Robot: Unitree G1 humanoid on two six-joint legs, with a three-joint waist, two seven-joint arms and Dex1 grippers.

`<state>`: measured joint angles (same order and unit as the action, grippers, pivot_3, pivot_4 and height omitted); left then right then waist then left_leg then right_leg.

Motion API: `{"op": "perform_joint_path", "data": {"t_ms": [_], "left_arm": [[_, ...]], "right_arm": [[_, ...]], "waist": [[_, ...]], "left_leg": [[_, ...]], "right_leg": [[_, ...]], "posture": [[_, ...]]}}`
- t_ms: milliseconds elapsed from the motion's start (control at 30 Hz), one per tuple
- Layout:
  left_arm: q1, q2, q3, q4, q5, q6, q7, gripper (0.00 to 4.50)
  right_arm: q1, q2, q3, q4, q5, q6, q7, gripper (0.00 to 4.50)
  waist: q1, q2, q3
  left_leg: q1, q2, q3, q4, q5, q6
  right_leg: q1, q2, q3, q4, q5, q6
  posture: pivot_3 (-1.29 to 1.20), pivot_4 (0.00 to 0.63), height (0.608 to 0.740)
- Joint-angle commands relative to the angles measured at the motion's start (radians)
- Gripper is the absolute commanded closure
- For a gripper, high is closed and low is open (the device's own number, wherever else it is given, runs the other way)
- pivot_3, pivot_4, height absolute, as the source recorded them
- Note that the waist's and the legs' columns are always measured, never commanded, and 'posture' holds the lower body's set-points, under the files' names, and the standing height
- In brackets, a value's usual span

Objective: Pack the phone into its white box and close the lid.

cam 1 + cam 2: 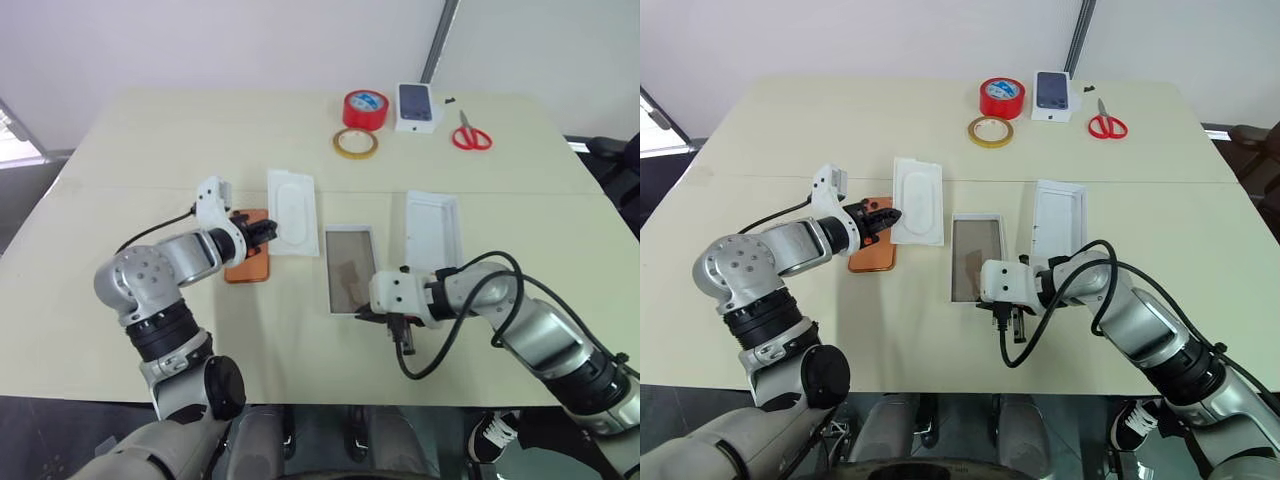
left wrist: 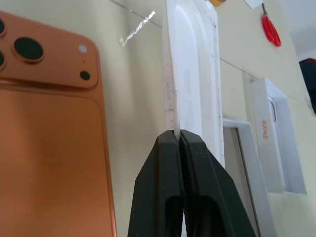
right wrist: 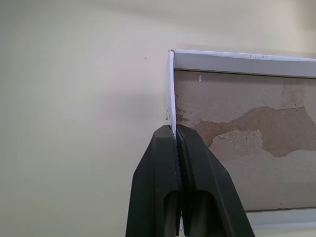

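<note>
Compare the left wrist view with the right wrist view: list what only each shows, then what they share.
Left wrist view alone: the left gripper shut on the edge of the white insert, the orange phone lying beside it camera side up, the lid with orange lettering, and red scissors.

Right wrist view alone: the right gripper shut on a side wall of the white box, close on its torn brownish inner face.

Both: the white box and the beige table.

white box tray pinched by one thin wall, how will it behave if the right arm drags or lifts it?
Likely light: the white box is a shallow, empty cardboard tray. The right gripper is shut on one thin wall, so that wall may flex. Held at one end, the tray would probably pivot or droop if lifted.
</note>
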<state>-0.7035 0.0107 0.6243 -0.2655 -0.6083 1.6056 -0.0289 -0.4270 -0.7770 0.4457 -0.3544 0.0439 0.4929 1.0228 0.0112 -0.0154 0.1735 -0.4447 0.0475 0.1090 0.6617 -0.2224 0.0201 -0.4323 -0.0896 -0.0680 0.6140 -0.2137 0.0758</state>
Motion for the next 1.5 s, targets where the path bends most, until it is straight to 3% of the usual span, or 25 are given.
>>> {"op": "perform_joint_path", "data": {"t_ms": [33,100,300,467,800,867,1133,1233,1333,1400,1500], "left_arm": [[0.014,-0.011,0.017,-0.071,-0.054,0.009,0.019,4.5],[0.02,-0.02,0.019,-0.086,-0.07,0.009,0.035,4.5],[0.036,-0.066,-0.014,-0.123,-0.14,0.009,0.089,4.5],[0.097,-0.167,-0.108,-0.171,-0.226,0.009,0.194,4.5],[0.173,-0.198,-0.185,-0.163,-0.38,0.009,0.366,4.5],[0.184,-0.198,-0.19,-0.16,-0.408,0.009,0.383,3.85],[0.214,-0.168,-0.186,-0.148,-0.527,0.009,0.406,0.04],[0.189,-0.151,-0.159,-0.142,-0.559,0.009,0.411,0.04],[0.143,-0.089,-0.131,-0.149,-0.584,0.002,0.388,0.0],[0.128,-0.038,-0.122,-0.15,-0.594,-0.008,0.371,0.0],[0.139,0.131,-0.168,-0.175,-0.535,-0.076,0.265,0.0]], "right_arm": [[-0.035,0.036,-0.009,0.012,-0.011,0.014,-0.015,4.21],[-0.048,0.06,-0.048,-0.013,0.038,0.063,-0.006,3.59],[-0.061,0.052,-0.202,-0.032,0.112,0.143,-0.038,0.64],[-0.062,-0.019,-0.305,0.042,0.124,0.135,-0.045,0.64],[-0.088,0.003,-0.276,0.103,0.098,0.076,-0.06,0.64],[-0.093,0.011,-0.268,0.112,0.091,0.069,-0.065,0.57],[-0.139,0.041,-0.249,0.154,0.081,0.06,-0.076,0.57],[-0.158,0.051,-0.245,0.171,0.079,0.07,-0.083,0.57],[-0.197,0.081,-0.239,0.21,0.069,0.117,-0.116,1.44],[-0.218,0.102,-0.231,0.223,0.065,0.147,-0.135,2.44],[-0.251,0.159,-0.204,0.232,0.068,0.202,-0.163,4.13]], "waist": [[0.0,0.0,0.0],[0.0,0.0,0.0],[0.004,0.0,0.0],[0.003,-0.001,0.0],[0.001,-0.001,0.0],[0.002,-0.001,0.0],[0.001,-0.001,0.0],[0.001,-0.001,0.0],[0.001,-0.001,0.0],[0.001,-0.001,0.0],[-0.005,0.0,0.0]], "left_leg": [[0.0,0.0,0.0,0.0,0.0,0.0],[0.0,0.0,0.0,0.0,0.0,0.0],[0.0,0.0,0.0,0.001,0.0,0.0],[0.0,-0.002,0.0,0.001,-0.001,0.001],[0.0,-0.001,-0.001,0.001,-0.001,0.001],[0.0,-0.001,-0.001,0.001,-0.001,0.001],[0.0,-0.001,-0.001,0.001,-0.001,0.001],[0.0,-0.001,-0.001,0.001,-0.001,0.001],[0.0,-0.001,-0.001,0.001,0.0,0.001],[0.0,-0.001,-0.001,0.001,0.0,0.001],[0.0,-0.001,-0.001,0.001,0.0,0.001]], "right_leg": [[0.0,0.0,0.0,0.0,0.0,0.0],[0.0,0.0,0.0,0.0,0.0,0.0],[0.001,-0.001,0.0,0.0,0.0,0.0],[0.001,-0.003,0.0,-0.001,0.0,0.0],[0.001,0.0,0.0,0.0,0.0,0.0],[0.001,0.0,0.0,0.0,0.0,0.0],[0.001,0.0,0.0,0.0,0.0,0.0],[0.001,0.0,0.0,0.0,0.0,0.0],[0.001,0.0,0.0,0.0,0.0,0.0],[0.001,0.0,0.0,0.0,0.0,-0.001],[0.001,0.001,0.0,0.0,0.0,0.0]], "posture": [[0.0,0.15,0.74],[0.0,0.15,0.74],[0.0,0.15,0.74],[0.0,0.15,0.74],[0.0,0.15,0.74],[0.0,0.15,0.74],[0.0,0.15,0.74],[0.0,0.15,0.74],[0.0,0.15,0.74],[0.0,0.15,0.74],[0.0,0.15,0.74]]}}
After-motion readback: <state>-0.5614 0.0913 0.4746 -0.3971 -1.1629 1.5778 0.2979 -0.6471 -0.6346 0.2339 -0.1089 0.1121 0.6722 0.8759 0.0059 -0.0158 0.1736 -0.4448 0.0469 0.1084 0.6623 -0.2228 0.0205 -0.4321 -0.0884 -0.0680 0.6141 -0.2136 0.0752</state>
